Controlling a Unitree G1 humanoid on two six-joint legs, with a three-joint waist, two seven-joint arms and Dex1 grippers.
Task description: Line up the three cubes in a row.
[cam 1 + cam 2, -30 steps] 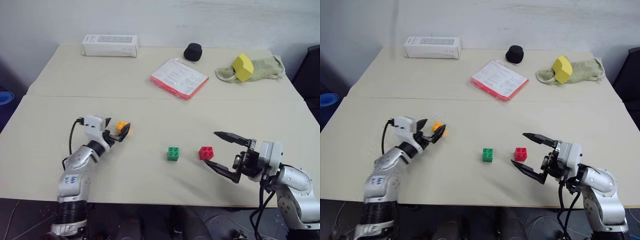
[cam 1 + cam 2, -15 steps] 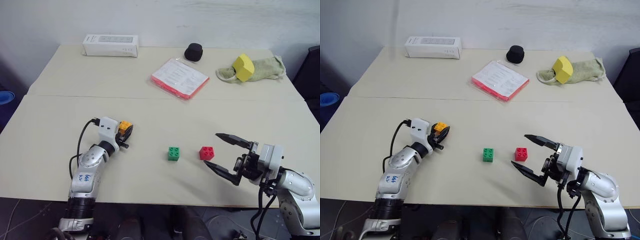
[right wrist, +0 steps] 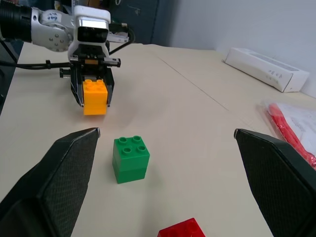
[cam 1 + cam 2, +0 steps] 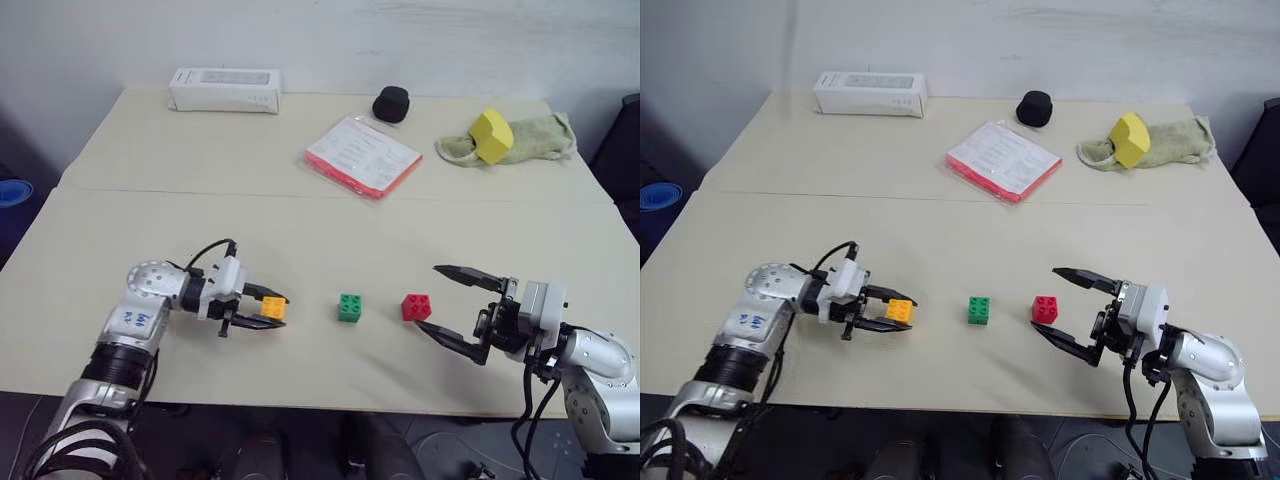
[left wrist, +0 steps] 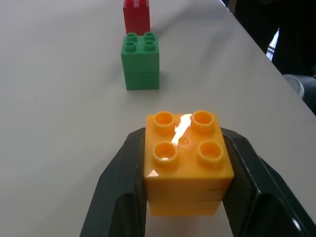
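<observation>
Orange-yellow cube (image 4: 273,307) pinched in left gripper (image 4: 266,308) jaws, left of green cube (image 4: 349,307); right gripper (image 4: 448,309) jaws spread beside red cube (image 4: 415,306).

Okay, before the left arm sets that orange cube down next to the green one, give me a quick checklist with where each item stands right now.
1. Grip: left gripper is shut on the orange-yellow cube, one finger on each side. Ok.
2. Cube upright: studs face up in the left wrist view. Ok.
3. Line: green cube and red cube sit straight ahead of the held cube, already in one row. Ok.
4. Landing spot: bare table between the held cube and the green cube. Ok.
5. Right gripper: open, beside the red cube, not touching it. Ok.
6. Cube's height above the table: cannot tell.
</observation>
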